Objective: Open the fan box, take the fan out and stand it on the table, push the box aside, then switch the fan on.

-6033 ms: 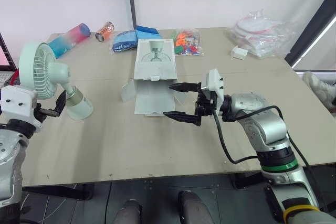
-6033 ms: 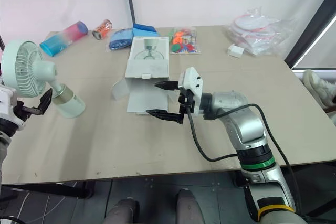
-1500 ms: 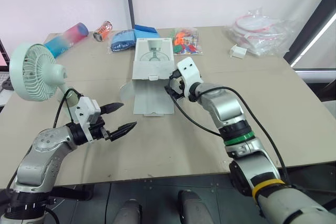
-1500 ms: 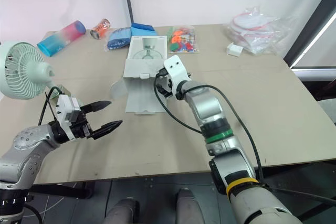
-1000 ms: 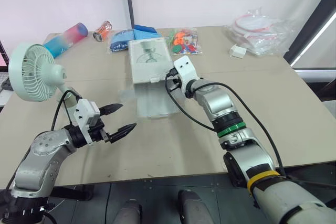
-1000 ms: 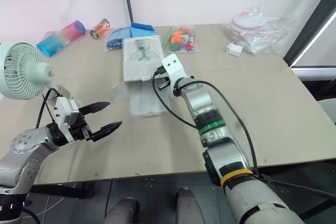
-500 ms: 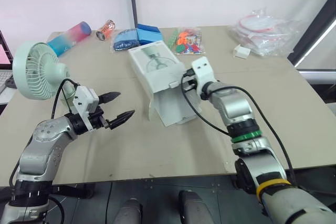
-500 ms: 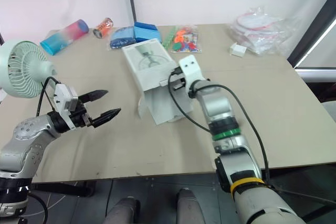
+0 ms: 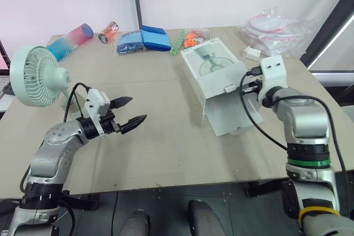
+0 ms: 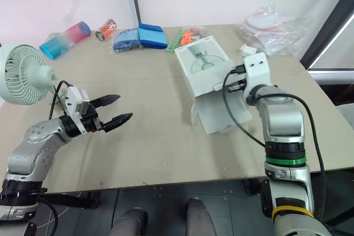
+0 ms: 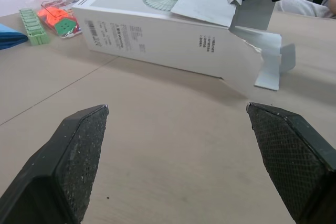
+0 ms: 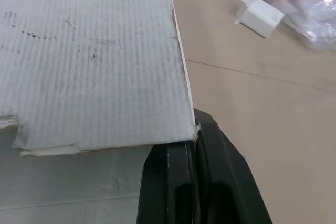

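The left gripper [image 9: 138,109] hovers over the table [image 9: 166,153] with its fingers spread wide, holding nothing. Farther in, the right gripper [image 12: 195,150] is clamped on a flap [image 12: 94,56] of the box [image 9: 213,75], which lies angled right of centre. That thin card could tear or slip if dragged hard, and a longer shove would run the box into the bags [image 9: 276,26] beyond. The fan [image 9: 34,75] stands upright near the table's left edge, so a heavy press on its switch might topple it.
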